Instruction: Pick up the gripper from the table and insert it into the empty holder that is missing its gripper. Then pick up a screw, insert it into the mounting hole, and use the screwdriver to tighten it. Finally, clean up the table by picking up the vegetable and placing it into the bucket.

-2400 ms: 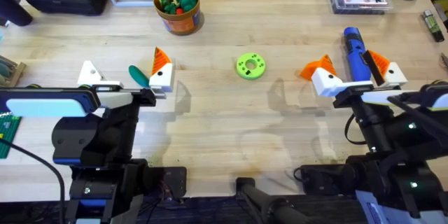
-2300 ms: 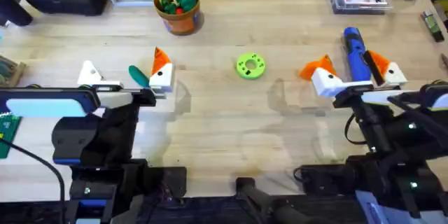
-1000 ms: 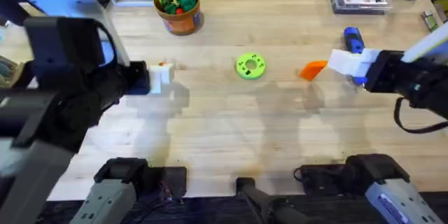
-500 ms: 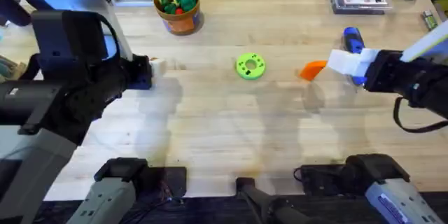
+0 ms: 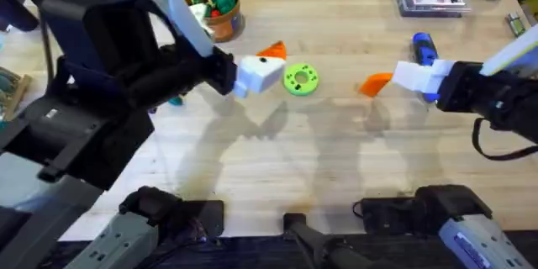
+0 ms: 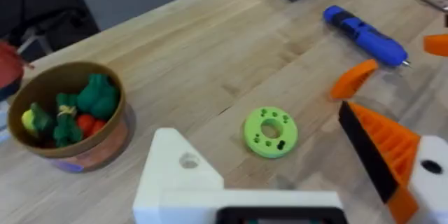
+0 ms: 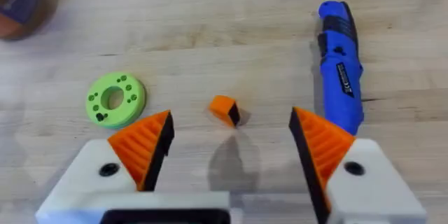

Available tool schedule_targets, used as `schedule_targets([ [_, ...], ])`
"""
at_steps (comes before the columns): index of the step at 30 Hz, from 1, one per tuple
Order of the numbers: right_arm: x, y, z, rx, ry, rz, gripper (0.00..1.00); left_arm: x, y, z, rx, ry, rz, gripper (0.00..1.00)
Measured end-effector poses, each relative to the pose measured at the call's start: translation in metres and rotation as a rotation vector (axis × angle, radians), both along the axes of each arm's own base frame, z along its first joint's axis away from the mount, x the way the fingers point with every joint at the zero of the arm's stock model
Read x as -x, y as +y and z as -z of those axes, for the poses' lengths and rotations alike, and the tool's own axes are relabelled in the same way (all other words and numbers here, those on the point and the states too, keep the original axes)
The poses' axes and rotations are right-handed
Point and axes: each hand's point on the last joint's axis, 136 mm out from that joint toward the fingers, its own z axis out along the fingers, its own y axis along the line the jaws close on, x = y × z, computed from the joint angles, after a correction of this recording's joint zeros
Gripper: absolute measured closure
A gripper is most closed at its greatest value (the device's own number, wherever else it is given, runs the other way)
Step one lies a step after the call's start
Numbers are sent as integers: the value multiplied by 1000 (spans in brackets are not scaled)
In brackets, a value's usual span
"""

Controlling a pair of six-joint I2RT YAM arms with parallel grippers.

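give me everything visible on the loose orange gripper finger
The gripper is a loose orange plastic wedge, thick at one end and tapering to a point, smooth-faced. It stands upright on the bare wood table, between the green disc and the blue screwdriver, touching neither. The right gripper hovers right above it, jaws open to either side, not touching it; from there the blunt end faces the camera, dark on one face.

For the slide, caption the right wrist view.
Open right gripper above loose orange gripper, blue screwdriver and green disc flanking.
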Motion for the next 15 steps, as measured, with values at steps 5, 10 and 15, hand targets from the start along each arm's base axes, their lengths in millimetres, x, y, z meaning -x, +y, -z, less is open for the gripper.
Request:
schedule_targets([
  [5, 0, 0, 0, 0, 0, 0, 9, 12, -11, 6, -3, 35, 63, 15],
  [10, 0, 0, 0, 0, 0, 0, 9, 13, -15, 1, 12, 17, 85, 15],
  [15, 0, 0, 0, 0, 0, 0, 9, 10, -20, 2, 17, 18, 103, 15],
])
